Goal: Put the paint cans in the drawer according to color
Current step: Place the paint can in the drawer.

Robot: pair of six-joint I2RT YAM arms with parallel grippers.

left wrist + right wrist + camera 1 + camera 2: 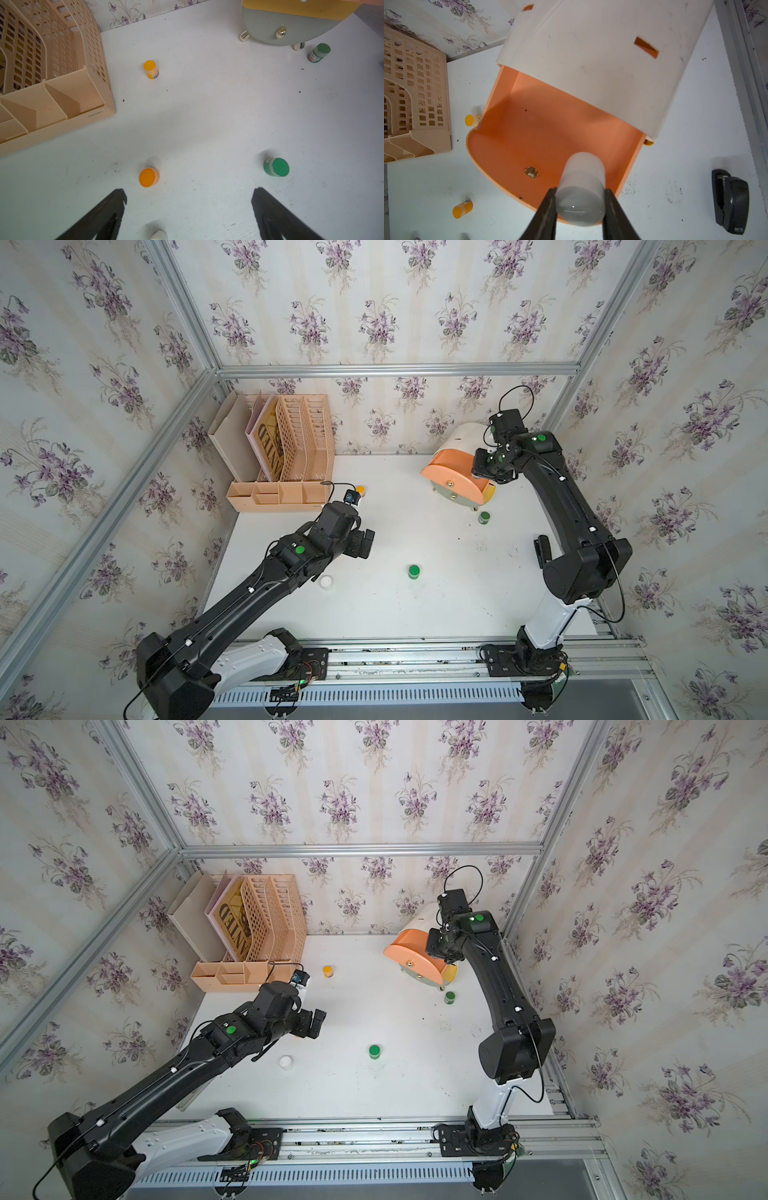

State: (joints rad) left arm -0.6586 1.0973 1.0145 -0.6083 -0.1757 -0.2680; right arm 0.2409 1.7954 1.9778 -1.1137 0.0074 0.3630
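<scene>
right gripper (580, 190): squeezes the white paint can (582, 176), one finger on each round side.
white paint can: between the fingertips, just above the open peach drawer (529, 128).
feel: looks tiny, light, hard and smooth, so it may slip; best held mid-side.
left gripper (190, 191): wide open, holds nothing; an orange paint can (148, 177) stands just ahead.

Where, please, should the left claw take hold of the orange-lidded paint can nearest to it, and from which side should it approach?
I would take the orange-lidded paint can across its round side wall, just under the lid, coming down from above. It stands upright, lid up, with nothing touching it, and the left claw is open wide.
</scene>
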